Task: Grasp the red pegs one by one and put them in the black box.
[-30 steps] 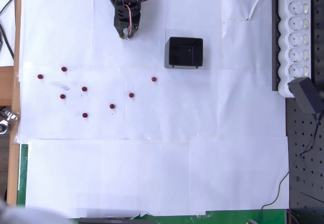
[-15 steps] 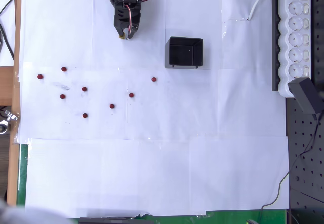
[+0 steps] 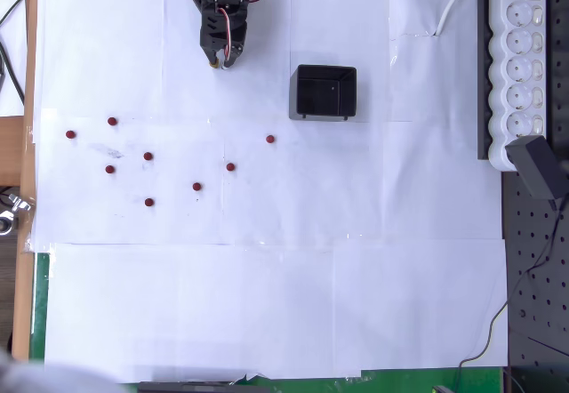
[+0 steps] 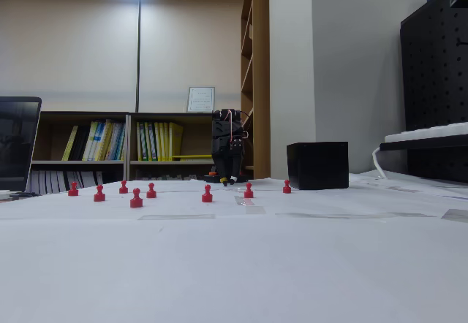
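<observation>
In the overhead view the hand sits at the far edge of the paper-covered counter, its fingers drawn narrow with nothing between them, well apart from the pegs. Eight red pegs stand scattered on the paper left of centre, the rightmost peg just near of the black box. The black box stands upright to the right of the hand, and a white power strip lies along the right edge.
</observation>
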